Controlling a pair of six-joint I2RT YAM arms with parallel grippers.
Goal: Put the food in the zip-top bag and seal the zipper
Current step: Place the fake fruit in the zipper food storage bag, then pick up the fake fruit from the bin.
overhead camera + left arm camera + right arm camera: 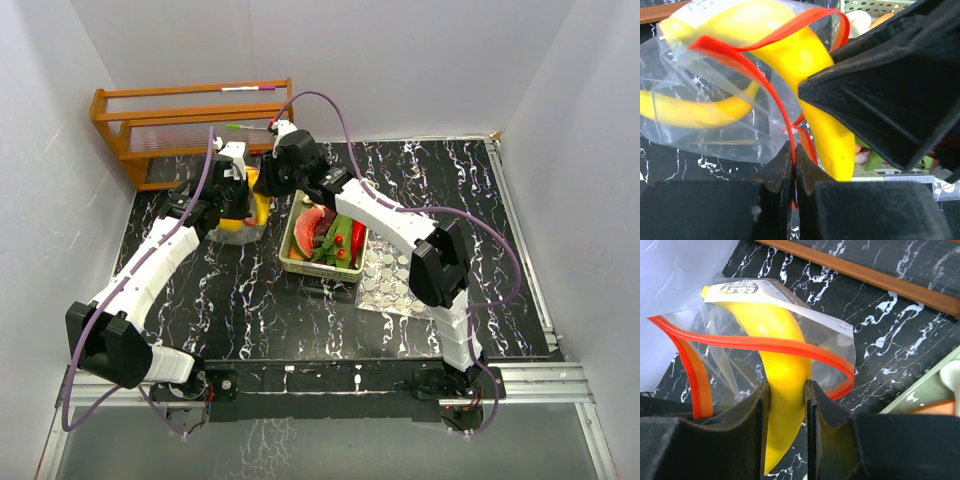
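The clear zip-top bag (715, 115) with a red zipper strip (775, 344) lies at the back left of the table (250, 300), its mouth held open. My left gripper (794, 152) is shut on the bag's red zipper edge. My right gripper (785, 390) is shut on the yellow banana (780, 365), whose upper end is inside the bag's mouth. The banana also shows in the left wrist view (805, 65) and the top view (262, 210). The watermelon slice (312, 226), red chilli (358, 240) and green pods (338, 238) lie in the pale green basket (318, 266).
A wooden rack (190, 125) stands at the back left, close behind the bag. A clear sheet with round white pieces (388, 280) lies right of the basket. White walls close in on three sides.
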